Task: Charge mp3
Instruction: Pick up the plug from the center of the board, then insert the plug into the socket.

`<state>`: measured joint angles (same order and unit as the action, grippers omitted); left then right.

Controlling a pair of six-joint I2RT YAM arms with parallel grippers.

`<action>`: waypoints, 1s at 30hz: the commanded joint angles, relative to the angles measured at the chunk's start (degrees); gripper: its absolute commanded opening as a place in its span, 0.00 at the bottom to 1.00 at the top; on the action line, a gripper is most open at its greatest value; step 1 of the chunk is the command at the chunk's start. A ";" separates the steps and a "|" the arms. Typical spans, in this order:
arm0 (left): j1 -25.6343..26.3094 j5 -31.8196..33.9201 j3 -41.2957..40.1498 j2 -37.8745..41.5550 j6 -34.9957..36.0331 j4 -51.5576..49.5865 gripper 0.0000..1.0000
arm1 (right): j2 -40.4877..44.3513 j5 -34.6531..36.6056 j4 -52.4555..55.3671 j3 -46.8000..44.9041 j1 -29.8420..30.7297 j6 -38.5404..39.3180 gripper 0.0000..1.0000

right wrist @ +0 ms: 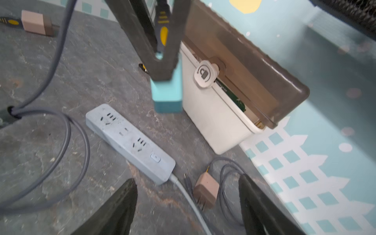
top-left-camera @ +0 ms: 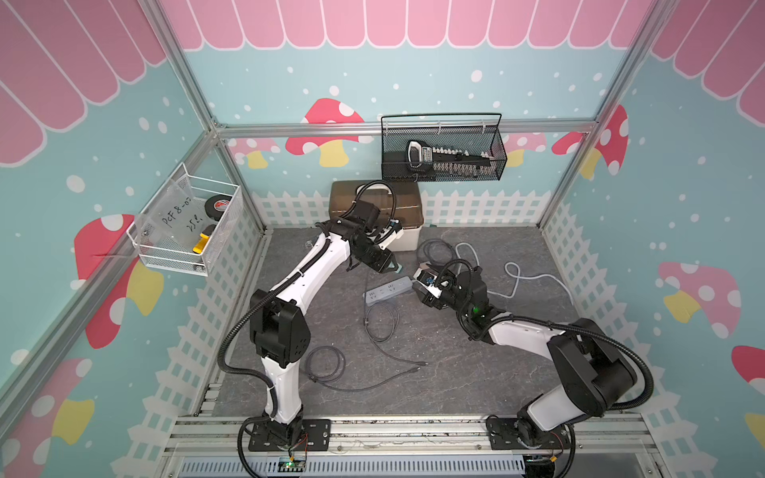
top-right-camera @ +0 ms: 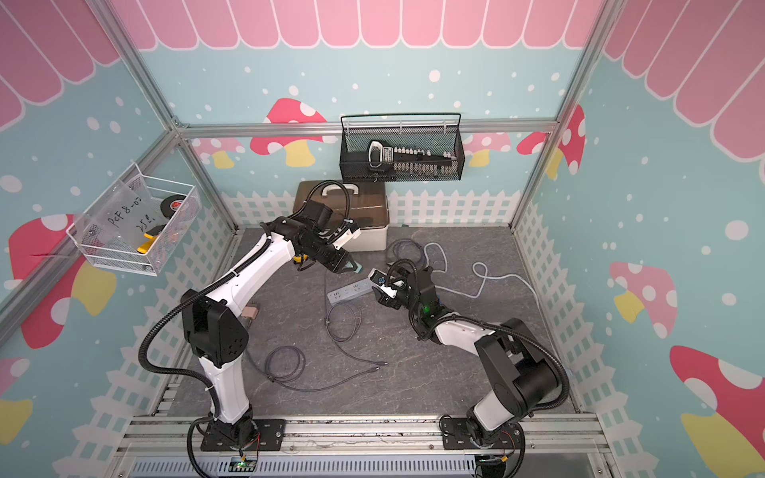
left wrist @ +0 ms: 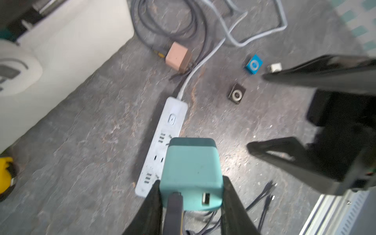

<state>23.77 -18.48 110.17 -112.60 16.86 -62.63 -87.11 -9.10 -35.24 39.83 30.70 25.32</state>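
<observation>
My left gripper [left wrist: 191, 181] is shut on a teal charger [left wrist: 191, 162], and a dark cable plug sits in one of the charger's ports. It hangs well above the grey power strip [left wrist: 173, 114], which lies flat on the table [top-left-camera: 387, 291]. Two small square mp3 players lie beyond the strip, one blue [left wrist: 254, 64] and one black [left wrist: 236, 93]. My right gripper [right wrist: 187, 179] is open and empty, hovering over the strip's cord end. In both top views the two grippers face each other across the strip, left [top-left-camera: 393, 269] and right [top-left-camera: 419, 289].
A white box with a brown lid [top-left-camera: 376, 215] stands at the back. A brown plug adapter [right wrist: 206, 192] and coiled grey cables [top-left-camera: 327, 364] lie on the table, and the strip's white cord [top-left-camera: 513, 277] loops right. Wire baskets hang on the back [top-left-camera: 443, 149] and left [top-left-camera: 190, 223] walls.
</observation>
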 commanded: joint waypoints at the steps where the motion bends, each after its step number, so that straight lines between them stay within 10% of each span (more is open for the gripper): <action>1: -0.04 6.27 -0.78 -1.28 9.16 -6.05 0.04 | 4.62 4.38 9.70 -2.28 -0.20 2.36 0.76; 30: 0.93 11.98 8.42 -15.53 23.74 -11.85 0.00 | 14.47 7.68 25.12 -3.10 -0.30 1.34 0.73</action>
<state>24.51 -4.69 118.63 -126.72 37.41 -72.99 -74.06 -1.93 -11.44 37.58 30.63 26.92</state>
